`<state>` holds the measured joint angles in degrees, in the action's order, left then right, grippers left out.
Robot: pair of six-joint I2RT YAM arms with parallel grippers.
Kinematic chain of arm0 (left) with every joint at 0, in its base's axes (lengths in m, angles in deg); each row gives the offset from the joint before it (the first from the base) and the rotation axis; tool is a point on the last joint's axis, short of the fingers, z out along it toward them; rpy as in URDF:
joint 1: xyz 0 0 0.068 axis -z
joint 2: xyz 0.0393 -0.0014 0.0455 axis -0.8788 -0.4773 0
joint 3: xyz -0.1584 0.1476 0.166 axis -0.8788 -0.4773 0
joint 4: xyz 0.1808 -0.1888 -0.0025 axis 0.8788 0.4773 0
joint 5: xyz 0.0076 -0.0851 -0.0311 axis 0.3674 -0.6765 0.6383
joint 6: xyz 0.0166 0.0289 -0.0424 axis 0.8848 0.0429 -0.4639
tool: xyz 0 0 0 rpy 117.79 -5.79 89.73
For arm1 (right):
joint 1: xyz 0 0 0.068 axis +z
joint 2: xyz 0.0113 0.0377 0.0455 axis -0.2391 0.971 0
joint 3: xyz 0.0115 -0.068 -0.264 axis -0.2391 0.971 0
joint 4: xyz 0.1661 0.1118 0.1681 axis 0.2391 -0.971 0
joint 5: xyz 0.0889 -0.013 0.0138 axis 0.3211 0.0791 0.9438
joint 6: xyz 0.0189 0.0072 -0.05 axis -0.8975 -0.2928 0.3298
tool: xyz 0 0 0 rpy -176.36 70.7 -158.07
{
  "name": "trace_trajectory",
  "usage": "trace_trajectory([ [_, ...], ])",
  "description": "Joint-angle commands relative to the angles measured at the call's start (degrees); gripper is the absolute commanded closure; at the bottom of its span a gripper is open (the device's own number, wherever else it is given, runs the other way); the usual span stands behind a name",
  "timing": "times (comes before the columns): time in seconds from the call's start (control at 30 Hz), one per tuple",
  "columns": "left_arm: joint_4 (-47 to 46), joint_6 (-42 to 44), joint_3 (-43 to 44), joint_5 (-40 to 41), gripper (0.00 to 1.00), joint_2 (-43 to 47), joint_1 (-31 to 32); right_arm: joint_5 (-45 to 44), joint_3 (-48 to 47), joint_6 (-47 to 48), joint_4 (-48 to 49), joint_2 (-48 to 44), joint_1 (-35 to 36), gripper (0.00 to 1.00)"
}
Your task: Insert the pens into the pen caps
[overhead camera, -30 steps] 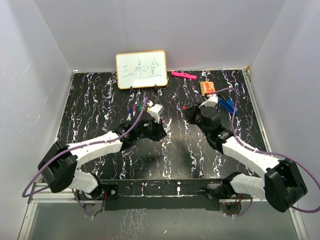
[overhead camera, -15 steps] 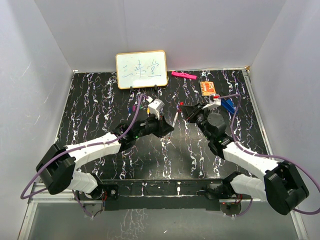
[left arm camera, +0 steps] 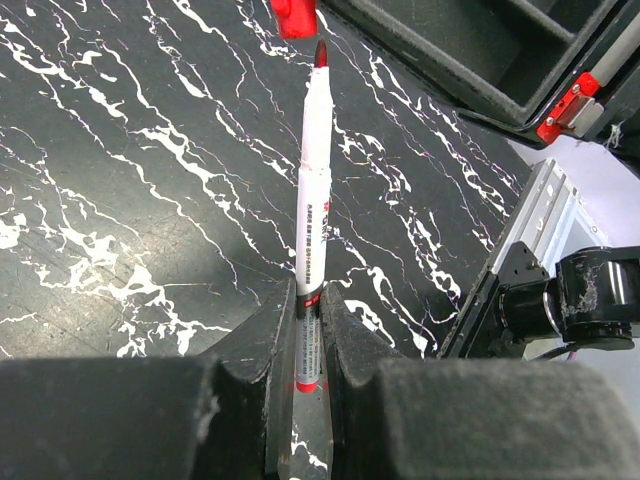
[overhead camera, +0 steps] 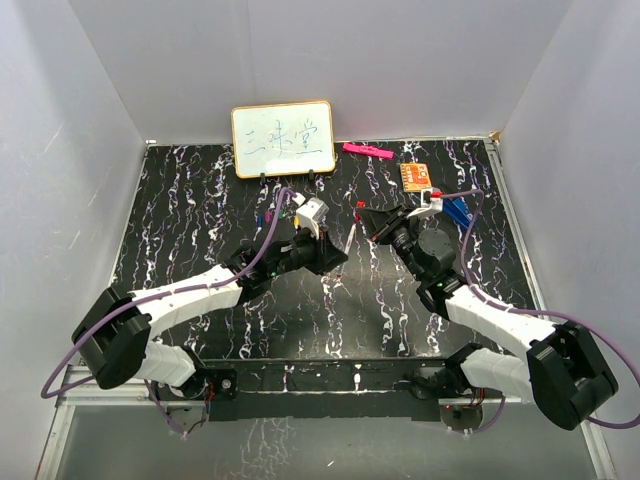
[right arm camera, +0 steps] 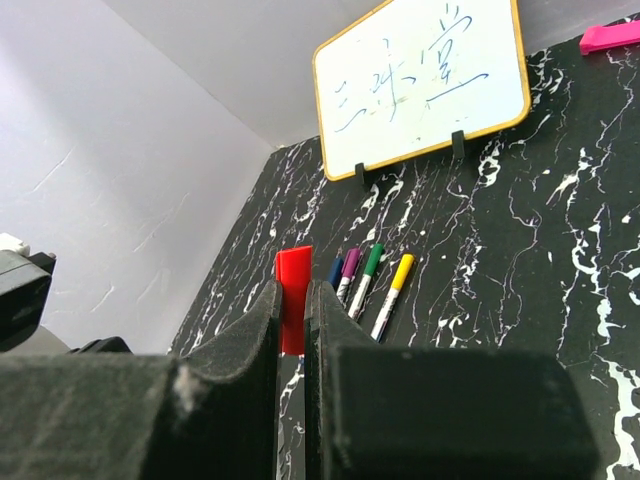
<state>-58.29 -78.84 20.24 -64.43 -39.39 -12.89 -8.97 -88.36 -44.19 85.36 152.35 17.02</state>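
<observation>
Standing by the rig, I take the whiteboard [overhead camera: 283, 139] at the back of the black marbled table [overhead camera: 180, 200] as my mark. In front of it, below its right corner, the two arms meet above the table.

The left gripper [left arm camera: 308, 310] has its fingers pinched narrow on the barrel of a white pen [left arm camera: 311, 200], gripping it near the rear end. The red tip points away from the fingers.

The right gripper [right arm camera: 292, 300] has its fingers drawn tight on a small red cap [right arm camera: 294, 265], which juts out beyond the fingertips.

In the left wrist view the pen's tip sits just beside the cap, right at its lower edge. I cannot tell whether they touch.

Closer to the whiteboard, in front of its left foot, four more pens [right arm camera: 368, 270] lie side by side on the table, their ends blue, purple, green and yellow.

A pink bar [overhead camera: 366, 151] lies off the whiteboard's right edge.
</observation>
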Motion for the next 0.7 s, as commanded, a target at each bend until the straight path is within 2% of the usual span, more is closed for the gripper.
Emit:
trace_trajectory([
  [0.0, -0.54, 0.09, 0.33, 0.57, 1.00, 0.21, 0.26, 1.24, -0.05, -0.38, 3.89, -1.32, 0.09, 1.00],
  [0.67, -0.79, 0.29, 0.14, 1.05, 1.00, -0.31, 0.26, 1.62, 0.30, -0.91, 4.56, -1.69, 0.08, 1.00],
])
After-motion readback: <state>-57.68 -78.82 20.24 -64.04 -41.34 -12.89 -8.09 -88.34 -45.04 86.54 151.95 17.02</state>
